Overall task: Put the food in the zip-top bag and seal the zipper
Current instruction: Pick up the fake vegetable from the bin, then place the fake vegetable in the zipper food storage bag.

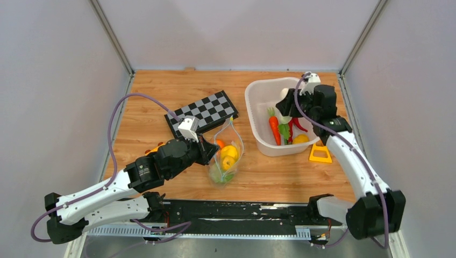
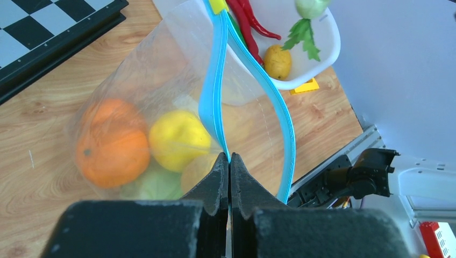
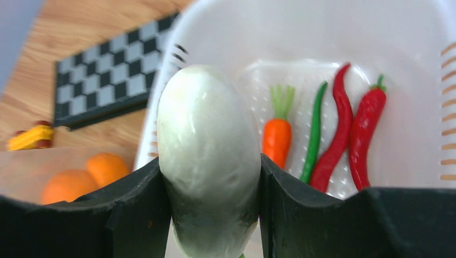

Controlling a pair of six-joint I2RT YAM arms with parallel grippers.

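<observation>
Overhead, wooden table between grey walls, left gripper pinching zipper, right gripper clamping white radish above basket.

Clear zip-top bag open; teal zipper parted; orange and yellow lemon inside; white radish held upright.
</observation>
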